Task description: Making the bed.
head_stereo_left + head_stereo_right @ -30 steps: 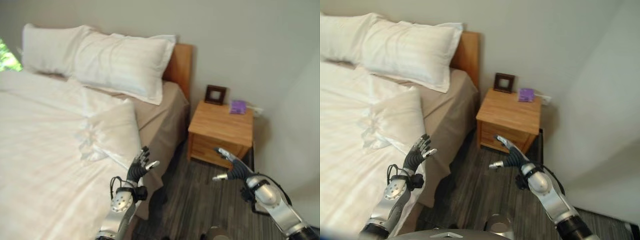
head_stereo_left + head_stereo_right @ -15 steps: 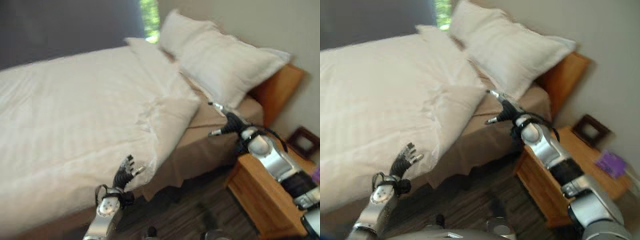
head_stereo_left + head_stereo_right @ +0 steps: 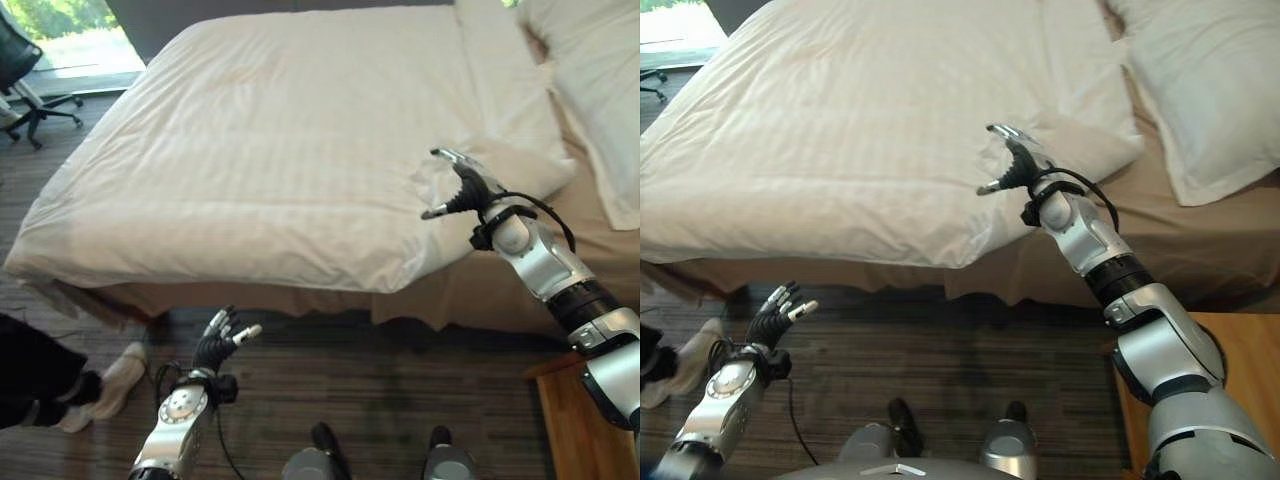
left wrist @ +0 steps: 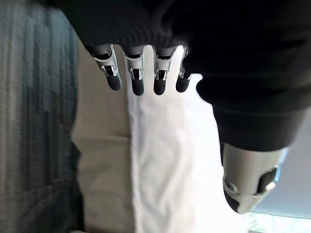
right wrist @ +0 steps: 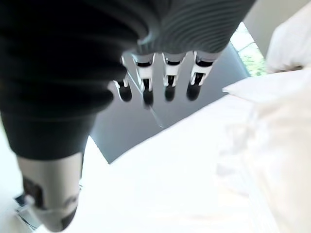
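A white duvet (image 3: 300, 150) covers the bed, with its corner (image 3: 520, 165) folded back near the white pillow (image 3: 590, 60), baring the tan sheet (image 3: 595, 250). My right hand (image 3: 462, 190) hovers open just above that rumpled corner, fingers spread, holding nothing. Its wrist view shows straight fingers (image 5: 165, 80) over the white duvet (image 5: 194, 184). My left hand (image 3: 217, 348) is open and low over the floor, short of the bed's side. Its fingers (image 4: 136, 73) point at the duvet's hanging edge (image 4: 165, 160).
A person's leg and pale shoe (image 3: 110, 380) lie on the striped dark floor at the lower left. A wheeled office chair (image 3: 25, 75) stands beyond the bed's foot by the window. A wooden nightstand's corner (image 3: 585, 420) is at the lower right.
The camera has swung from the bedhead and nightstand to the whole bed. My right hand has gone from before the nightstand to above the duvet's folded corner. The left hand stays low.
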